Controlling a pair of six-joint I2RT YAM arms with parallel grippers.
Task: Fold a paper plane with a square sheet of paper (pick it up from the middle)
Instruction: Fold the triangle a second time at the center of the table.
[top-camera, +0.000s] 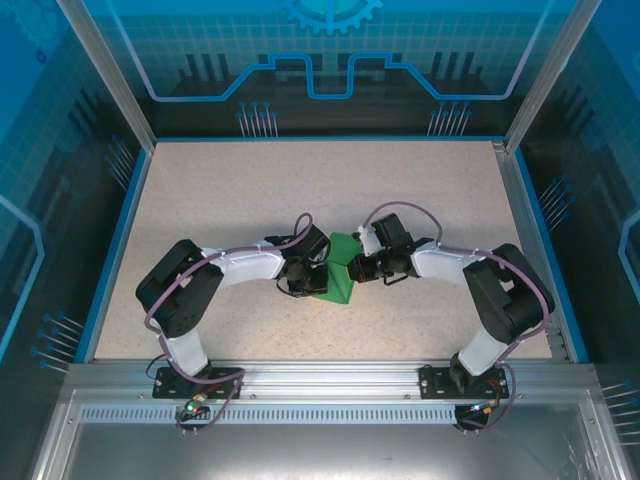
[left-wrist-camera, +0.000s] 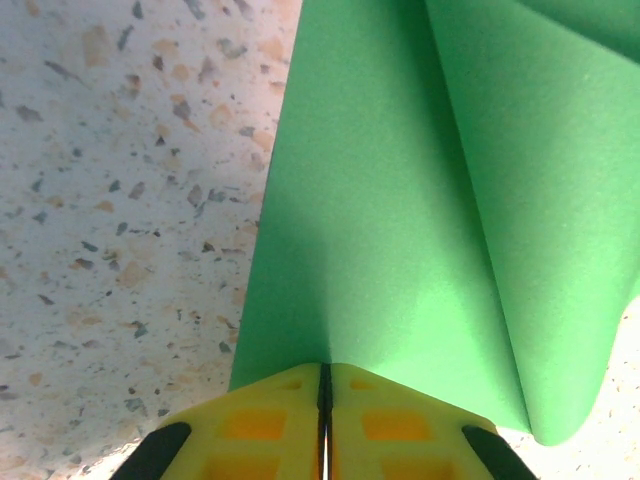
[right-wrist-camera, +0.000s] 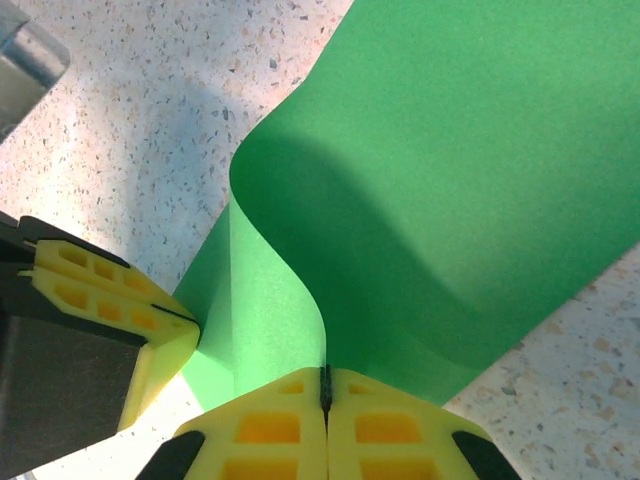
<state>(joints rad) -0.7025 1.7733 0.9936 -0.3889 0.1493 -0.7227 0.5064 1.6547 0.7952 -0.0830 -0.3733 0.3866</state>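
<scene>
At centre of speckled table (top-camera: 300, 180), both arms bent inward, left tool (left-wrist-camera: 323, 378) slightly open at and right tool (right-wrist-camera: 325, 376) pinching bright green square paper sheet (top-camera: 343, 288), sheet bowed, long axis near-to-far.

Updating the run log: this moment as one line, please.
left end effector: slightly open at square sheet of paper | right end effector: shut on same sheet | sheet: bowed between them

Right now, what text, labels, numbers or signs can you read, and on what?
No readable text anywhere.
The paper is plain green, no marks.
The left tool and right tool, both at it, are unmarked yellow.
The back wall has gear and line graphics, no words.
</scene>
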